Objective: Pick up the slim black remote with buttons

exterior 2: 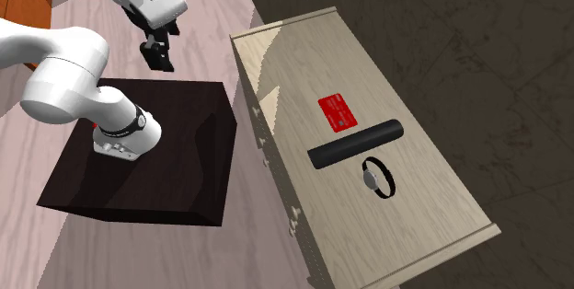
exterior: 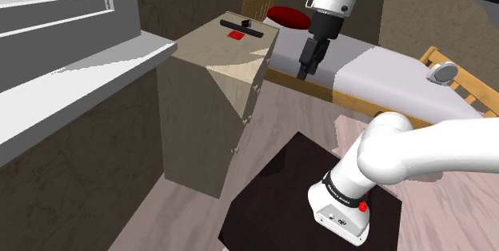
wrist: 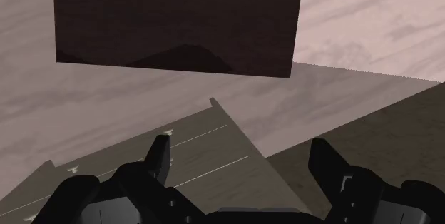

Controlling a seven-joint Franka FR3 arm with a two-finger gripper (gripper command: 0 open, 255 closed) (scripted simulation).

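A slim black remote point(exterior: 244, 25) lies on top of a tall light-wood dresser point(exterior: 208, 121), toward the far end in the shoulder view. In the second exterior view the remote point(exterior 2: 355, 144) lies across the dresser top point(exterior 2: 423, 213), between a red card point(exterior 2: 338, 112) and a black wristwatch point(exterior 2: 378, 178). My gripper point(exterior: 306, 69) hangs in the air off the dresser's drawer side, apart from the remote and pointing down. It sits over the floor beside the dark stand point(exterior 2: 138, 163). In the wrist view the gripper point(wrist: 241, 157) is open, with nothing between its fingers.
A bed point(exterior: 376, 69) with a red pillow point(exterior: 288, 16) stands behind the gripper, and a round clock point(exterior: 445, 71) sits at its wooden frame. A grey window ledge point(exterior: 80, 65) runs along the shoulder view's left. The dresser's drawer front point(wrist: 142, 165) shows below the fingers.
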